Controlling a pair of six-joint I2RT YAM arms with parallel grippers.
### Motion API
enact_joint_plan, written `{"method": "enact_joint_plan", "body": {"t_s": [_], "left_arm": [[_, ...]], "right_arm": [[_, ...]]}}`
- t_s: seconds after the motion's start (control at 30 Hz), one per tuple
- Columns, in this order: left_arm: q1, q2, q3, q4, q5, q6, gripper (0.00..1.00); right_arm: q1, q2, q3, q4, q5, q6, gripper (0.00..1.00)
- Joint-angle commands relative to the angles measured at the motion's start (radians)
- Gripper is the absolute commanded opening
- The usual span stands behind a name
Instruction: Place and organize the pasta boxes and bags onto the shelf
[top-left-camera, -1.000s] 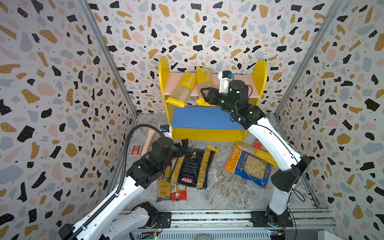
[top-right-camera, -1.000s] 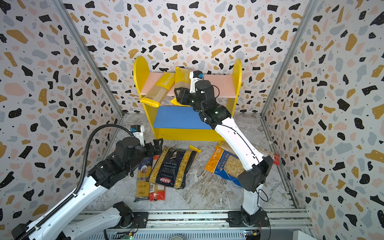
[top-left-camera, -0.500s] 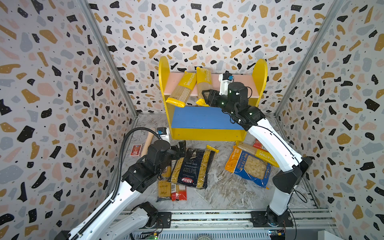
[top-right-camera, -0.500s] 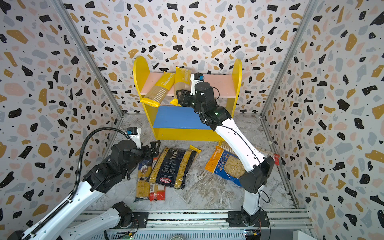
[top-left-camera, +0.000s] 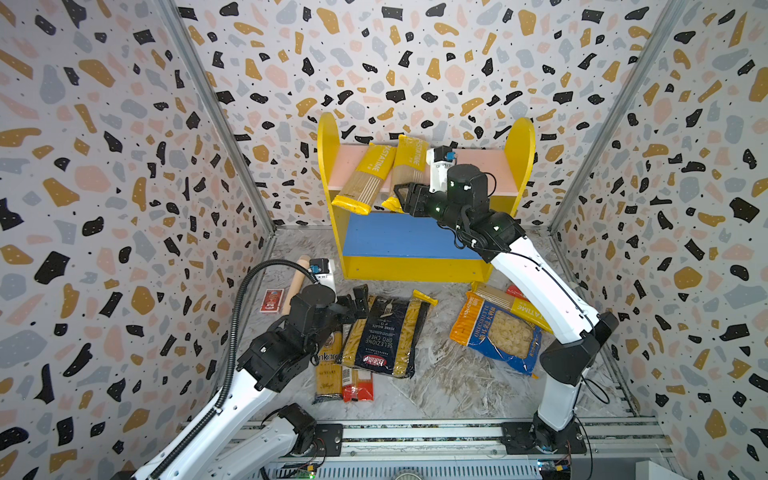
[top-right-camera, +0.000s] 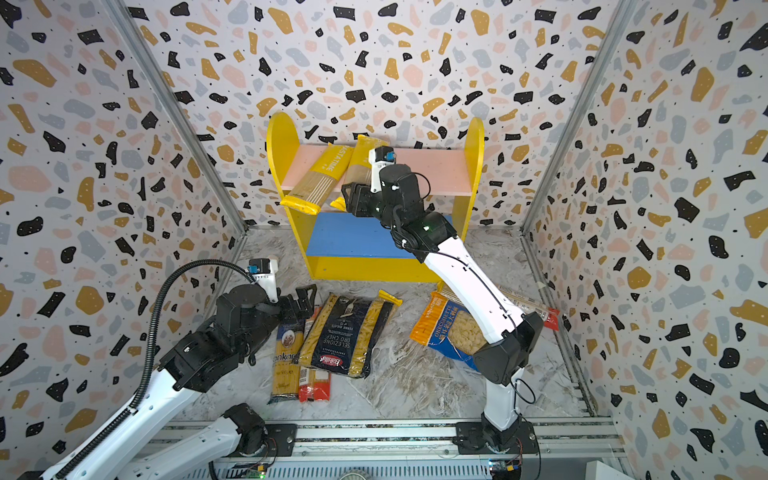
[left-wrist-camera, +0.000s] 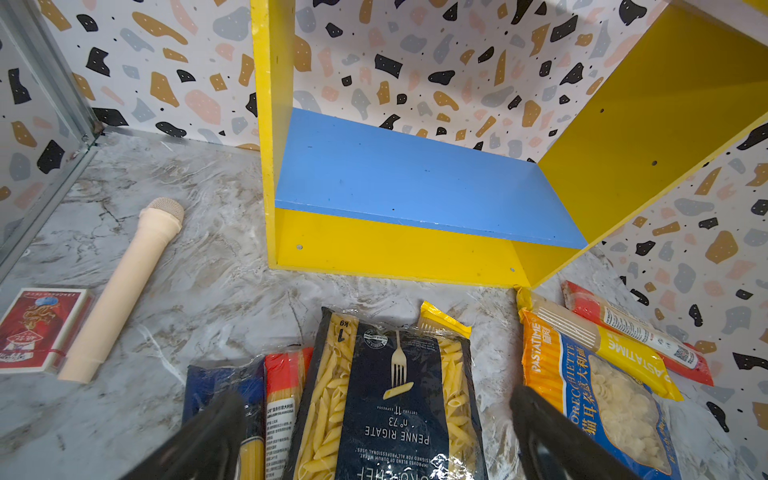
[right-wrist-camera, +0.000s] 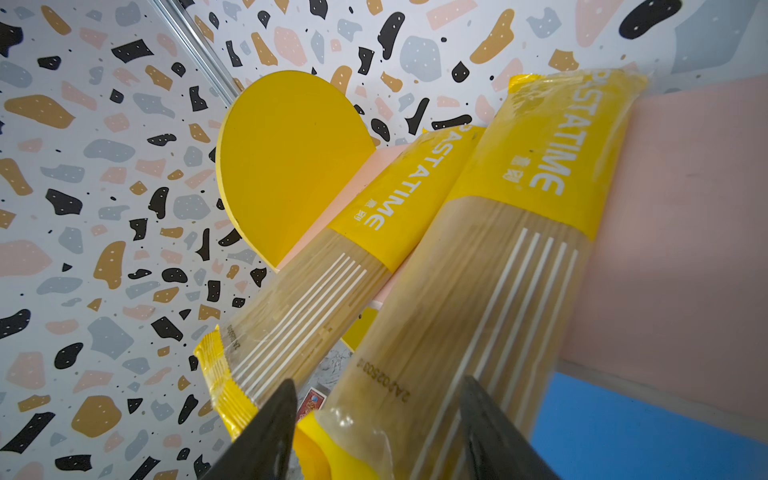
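The shelf (top-left-camera: 525, 141) stands at the upper middle of both top views, against the back wall. Two yellow PASTATIME packs lie on its pink board (top-left-camera: 490, 166), both jutting over the front edge. The first pack (top-left-camera: 368, 178) slants toward the left panel, and the second pack (top-left-camera: 409, 164) lies just right of it. The right tool (top-left-camera: 401, 194) is at the second pack's overhanging end. In the right wrist view its fingers (right-wrist-camera: 270, 436) flank that end, but I cannot tell whether they press it. The blue board (top-left-camera: 399, 237) lies below. At lower middle the left tool (top-left-camera: 353, 300), jaws wide apart, hovers over the far end of the penne bag (top-left-camera: 384, 332) on the desk (top-left-camera: 436, 386). Just left of the bag lie the ankara pack (top-left-camera: 326, 370) and a red-ended pack (top-left-camera: 357, 384). At right lies the blue-orange bag (top-left-camera: 498, 336), with a third pack (top-left-camera: 528, 309) along its far edge. A stick (top-left-camera: 297, 282) and a card box (top-left-camera: 273, 300) lie left of the shelf.
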Motion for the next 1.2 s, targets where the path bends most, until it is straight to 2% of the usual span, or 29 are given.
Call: {"method": "enact_joint_plan", "body": {"t_s": [0.0, 0.23, 0.57, 0.67, 0.87, 1.03, 1.17], "left_arm": [[0.005, -0.010, -0.008, 0.015, -0.005, 0.025, 1.00], [0.006, -0.002, -0.020, 0.028, 0.010, 0.020, 0.99], [0.006, 0.065, -0.057, 0.084, 0.048, -0.014, 1.00], [0.006, 0.097, -0.075, 0.106, 0.068, -0.031, 0.99], [0.006, 0.156, -0.130, 0.161, 0.102, -0.084, 1.00], [0.005, 0.236, -0.165, 0.228, 0.166, -0.138, 1.00], [-0.004, 0.291, -0.151, 0.253, 0.171, -0.142, 1.00]], "right_arm": [[0.003, -0.128, -0.054, 0.007, 0.042, -0.048, 0.68], [0.005, -0.327, -0.278, 0.003, 0.140, -0.090, 0.82], [-0.009, -0.591, -0.790, -0.090, 0.283, -0.036, 0.84], [-0.049, -0.648, -0.940, -0.079, 0.230, -0.005, 0.84], [-0.091, -0.708, -1.131, -0.080, 0.236, 0.013, 0.84], [-0.249, -0.702, -1.240, -0.051, 0.100, -0.005, 0.84], [-0.384, -0.692, -1.294, -0.032, 0.082, -0.007, 0.85]]}}
